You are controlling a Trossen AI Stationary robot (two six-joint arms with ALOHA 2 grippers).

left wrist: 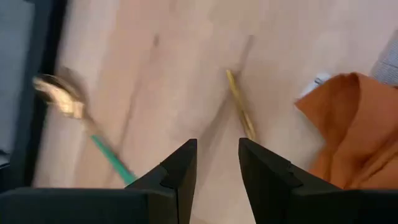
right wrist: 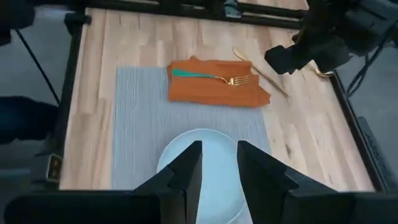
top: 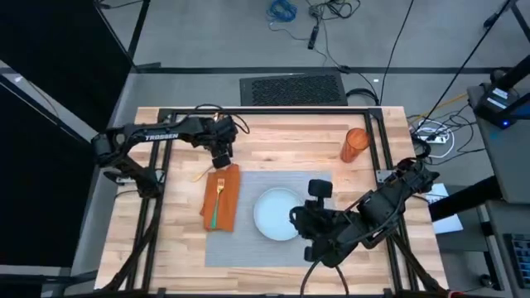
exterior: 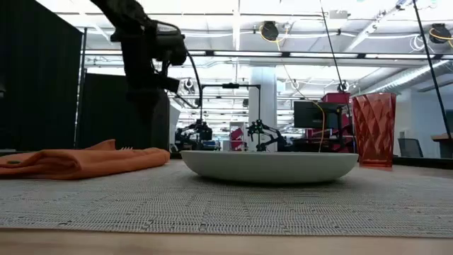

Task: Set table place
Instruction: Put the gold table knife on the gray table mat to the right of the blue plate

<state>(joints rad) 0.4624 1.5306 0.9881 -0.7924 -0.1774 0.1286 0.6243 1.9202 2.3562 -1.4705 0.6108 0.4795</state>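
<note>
Placemat (top: 248, 236) lies flat on the table (top: 174, 240), carrying the plate (top: 277, 213) and an orange napkin (top: 222, 197) topped by a gold fork (top: 217, 199). Left gripper (top: 220, 159) hovers over bare wood just beyond the napkin, fingers narrowly apart and empty — its wrist view reveals a gold spoon (left wrist: 62, 99) and a thin gold utensil (left wrist: 240, 113) there. Right gripper (right wrist: 217, 163) hangs above the plate, slightly parted, holding nothing. Low view shows the orange cup (exterior: 373, 129) upright behind the plate.

Robotics lab: more robot arms (exterior: 258, 134) in bg, monitors (exterior: 310, 113), ceiling trusses.
</note>
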